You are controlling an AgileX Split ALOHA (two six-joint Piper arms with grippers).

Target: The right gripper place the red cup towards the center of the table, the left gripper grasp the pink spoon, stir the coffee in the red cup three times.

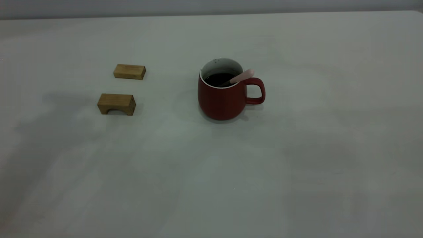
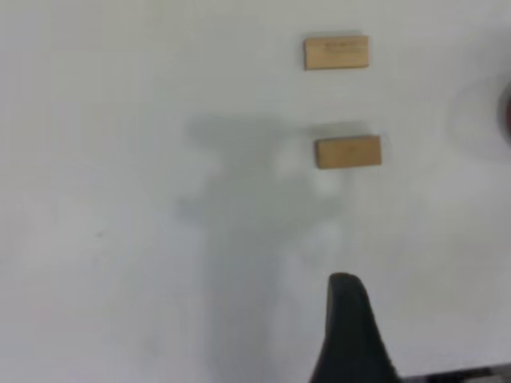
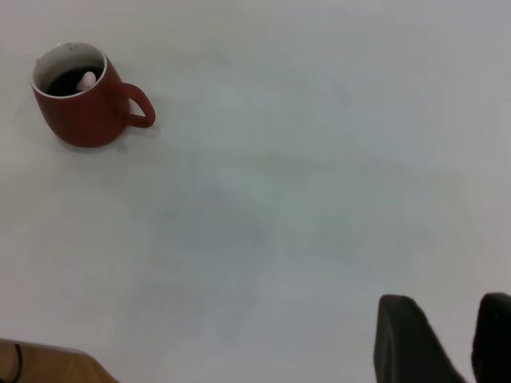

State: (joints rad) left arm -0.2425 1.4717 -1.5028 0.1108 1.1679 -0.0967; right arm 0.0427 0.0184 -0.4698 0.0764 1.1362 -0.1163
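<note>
Red cup (image 1: 222,99) mid-worktop (image 1: 211,172), pink spoon (image 1: 243,76) leaning to 3 o'clock in the coffee (image 1: 218,79). Right gripper (image 3: 455,339) jaws apart, empty; left gripper (image 2: 351,327) jaws: can't tell.

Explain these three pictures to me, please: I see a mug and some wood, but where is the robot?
The robot is two arms at a table, each ending in jaws. One picture comes from an outside camera, and neither arm shows in it. The other two come from cameras on the wrists. The dark shapes at their edges are the left gripper and the right gripper; the right jaws stand apart, holding nothing.

On the off-white tabletop stands a rounded dark red mug of nearly black coffee, with a slim pink-handled spoon leaning on its rim. Two tan wooden blocks lie apart from it.
</note>
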